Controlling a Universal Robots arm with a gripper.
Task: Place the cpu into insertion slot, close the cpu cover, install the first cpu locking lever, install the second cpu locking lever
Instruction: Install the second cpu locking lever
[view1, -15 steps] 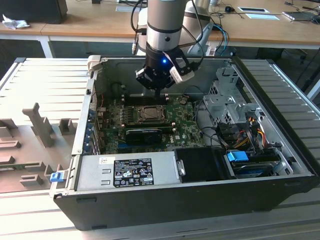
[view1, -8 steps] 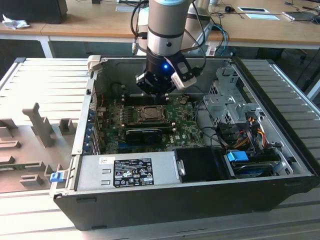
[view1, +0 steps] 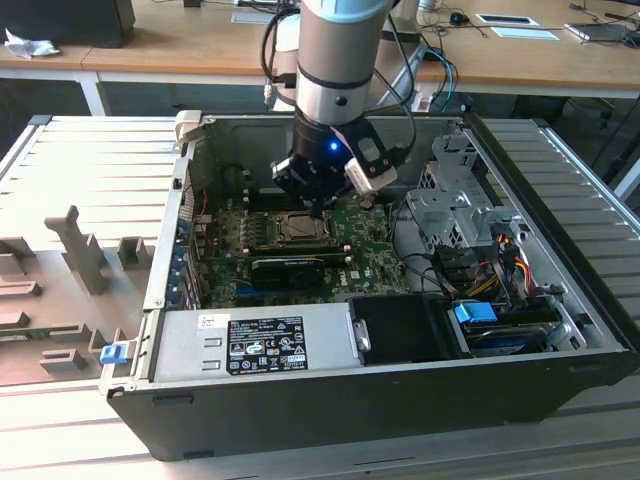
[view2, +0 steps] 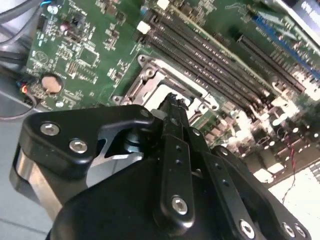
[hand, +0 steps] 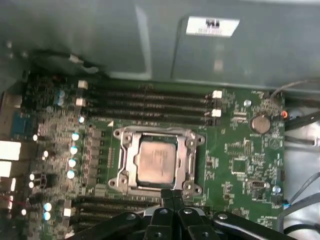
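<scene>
Open desktop computer case (view1: 560, 300) lying on its side on a grey slatted metal table (view1: 80, 160), green motherboard (view1: 365, 235) exposed inside. Universal Robots arm reaching down from above into the case, gripper (view1: 318, 208) poised just over the socket area near the board's middle.

In the first wrist view, cpu (hand: 156, 161) seated flat in the insertion slot (hand: 123, 159), dull silver-grey top facing up. Cpu cover (hand: 190, 150) down around the chip, silver frame bordering it on all sides, the chip showing through the central opening. Whether the frame is fully latched is hard to judge from this angle. Gripper (hand: 172, 196) over the socket, black fingers pressed together with no gap between them and nothing held.

In the second wrist view, the same fingers (view2: 172, 125) closed tight and pointing at the chip within the socket frame (view2: 145, 75). Rows of long black memory slots (view2: 210, 65) running alongside the socket. Round silver coin battery (view2: 50, 84) on the board, well apart from the socket.

In the exterior view, grey power supply (view1: 255, 340) with a label along the case's near edge, metal drive cage (view1: 455, 205) toward the exterior view's right, bundle of coloured cables (view1: 500, 260) beside it. Wooden desk (view1: 150, 40) behind the table.
</scene>
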